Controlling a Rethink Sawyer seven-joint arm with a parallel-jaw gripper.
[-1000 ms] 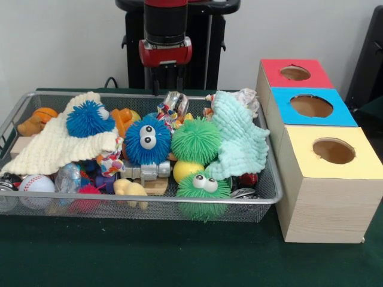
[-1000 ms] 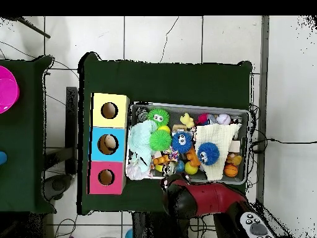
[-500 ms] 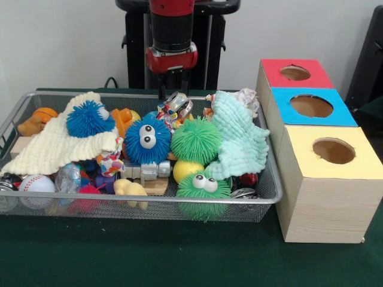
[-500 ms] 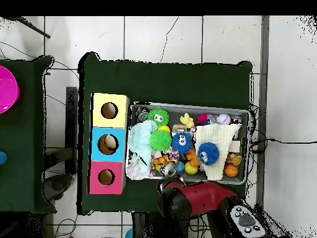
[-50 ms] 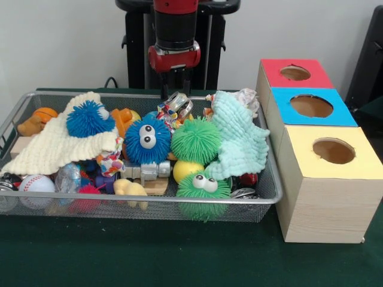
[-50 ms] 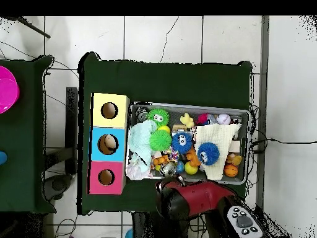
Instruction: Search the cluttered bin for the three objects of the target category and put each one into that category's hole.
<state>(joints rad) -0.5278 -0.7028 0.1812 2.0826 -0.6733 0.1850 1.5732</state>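
Dark green cloth-covered tabletop [image 5: 179,263], carrying a silver wire-mesh bin [image 5: 149,200] and, just beside its right end in the front view, a row of three pale wooden boxes with round holes in coloured tops: red-topped box [image 5: 294,73] farthest back, blue-topped box [image 5: 311,106] in the middle, yellow-topped box [image 5: 334,151] nearest the front edge. Heaped inside the bin: a blue fuzzy ball with googly eyes [image 5: 147,139] near the middle, a second blue fuzzy ball [image 5: 88,118] resting on a cream knitted cloth [image 5: 57,143] toward the left end, a green fuzzy ball [image 5: 195,140] just beside the blue one, another green fuzzy ball with googly eyes [image 5: 203,186] against the front wall, and a mint green knitted cloth [image 5: 240,140] draped at the right end. Also a white baseball [image 5: 36,183] in the front left corner, an orange ball [image 5: 45,113] at the back left, a yellow ball [image 5: 187,170] between the green ones. Red and black gripper [image 5: 174,84] hanging over the back rim, above a shiny crinkled wrapper [image 5: 178,103]; its fingers are spread wide.
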